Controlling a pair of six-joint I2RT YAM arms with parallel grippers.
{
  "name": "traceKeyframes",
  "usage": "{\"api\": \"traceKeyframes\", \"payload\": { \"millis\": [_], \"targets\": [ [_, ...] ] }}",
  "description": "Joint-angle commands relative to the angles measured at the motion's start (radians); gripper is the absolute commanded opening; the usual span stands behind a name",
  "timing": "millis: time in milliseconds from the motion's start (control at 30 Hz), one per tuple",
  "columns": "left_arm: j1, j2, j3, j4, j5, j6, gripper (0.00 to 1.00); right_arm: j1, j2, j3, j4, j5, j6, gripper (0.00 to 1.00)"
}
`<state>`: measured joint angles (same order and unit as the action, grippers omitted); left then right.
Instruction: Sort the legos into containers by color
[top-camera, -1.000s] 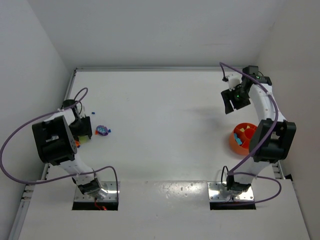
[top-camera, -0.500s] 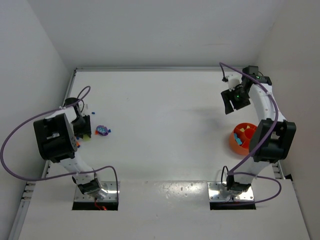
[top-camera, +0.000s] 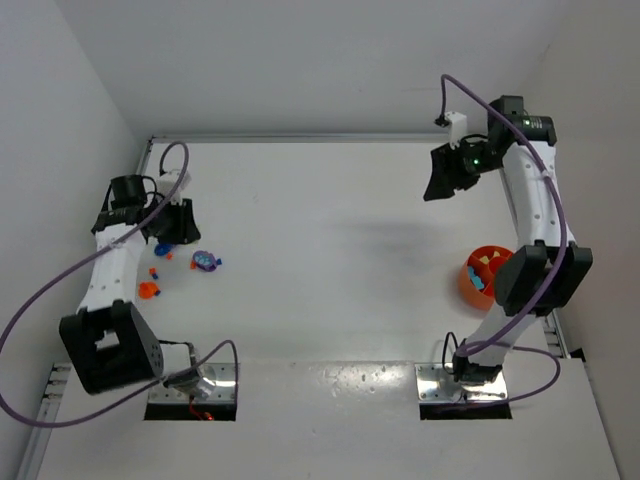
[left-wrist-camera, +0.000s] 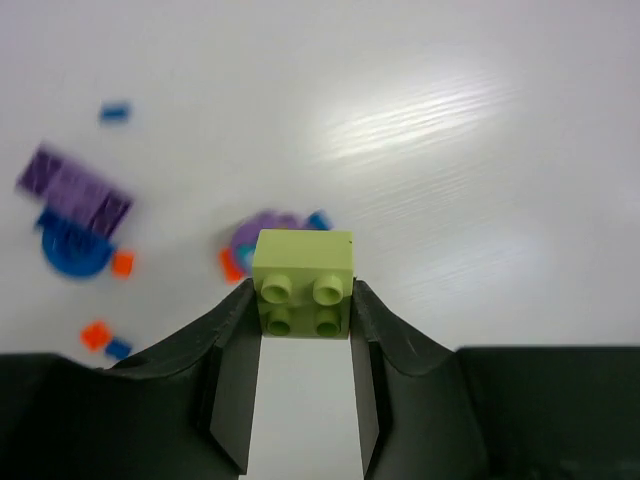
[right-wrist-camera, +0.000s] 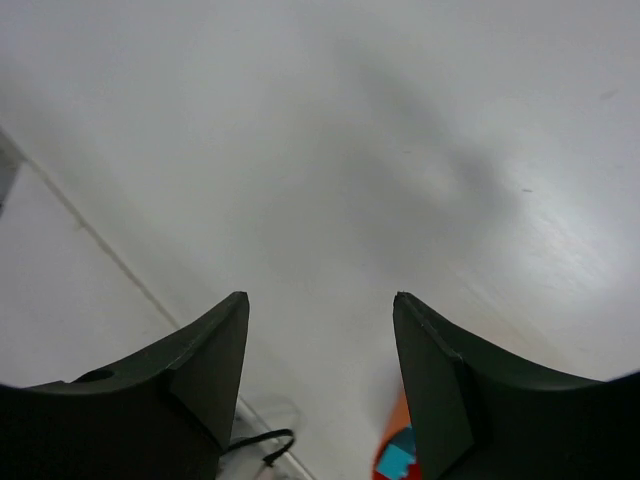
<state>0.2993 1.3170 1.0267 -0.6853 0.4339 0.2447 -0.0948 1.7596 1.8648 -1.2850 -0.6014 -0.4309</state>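
Observation:
My left gripper (left-wrist-camera: 302, 292) is shut on a yellow-green lego (left-wrist-camera: 303, 283), studs facing the camera, held above the table. In the top view this gripper (top-camera: 176, 226) hangs over the left side of the table. Under it lie loose legos: a purple brick (left-wrist-camera: 75, 188), a blue round piece (left-wrist-camera: 72, 250), small orange bits (left-wrist-camera: 95, 333) and a purple-teal cluster (top-camera: 205, 262). The orange bowl (top-camera: 466, 280) stands at the right, half hidden by the right arm, with teal and orange pieces inside. My right gripper (top-camera: 440, 176) is open and empty, high above the table's far right.
Another orange piece (top-camera: 149, 290) lies near the left arm. The bowl's rim (right-wrist-camera: 392, 452) shows at the bottom edge of the right wrist view. White walls close the table at left, back and right. A cable (right-wrist-camera: 258, 447) lies by the right edge.
The left gripper closed on the yellow-green lego and lifted it off the pile, and its arm swung toward the back. The right gripper moved up and toward the back left, still open.

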Motion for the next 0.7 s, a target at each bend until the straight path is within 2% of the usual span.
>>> {"api": "traceKeyframes", "payload": {
  "millis": [0,67,267,367,500,533,600,667],
  "targets": [
    [-0.069,-0.126,0.056,-0.04,0.31,0.061,0.0,0.049,0.009,-0.035,-0.105,-0.195,0.041,0.6],
    [-0.146,-0.153,0.056,-0.03,0.398,0.039,0.01,0.078,0.009,-0.035,-0.094,-0.262,0.073,0.6],
    [-0.38,-0.162,0.065,0.087,0.468,-0.1,0.01,0.124,0.075,0.02,-0.053,-0.398,0.233,0.66],
    [-0.498,-0.171,0.056,0.165,0.379,-0.171,0.01,0.156,0.093,0.033,0.016,-0.455,0.361,0.66],
    [-0.621,-0.162,0.047,0.248,0.257,-0.219,0.0,0.222,0.084,-0.062,0.155,-0.511,0.549,0.66],
    [-0.638,-0.162,0.047,0.259,0.209,-0.229,0.0,0.249,0.074,-0.117,0.185,-0.546,0.617,0.66],
    [-0.672,-0.136,0.061,0.268,0.2,-0.229,0.0,0.282,0.074,-0.168,0.28,-0.557,0.688,0.66],
    [-0.692,-0.115,0.061,0.268,0.189,-0.229,0.0,0.317,0.074,-0.168,0.312,-0.546,0.724,0.66]
  ]
}}
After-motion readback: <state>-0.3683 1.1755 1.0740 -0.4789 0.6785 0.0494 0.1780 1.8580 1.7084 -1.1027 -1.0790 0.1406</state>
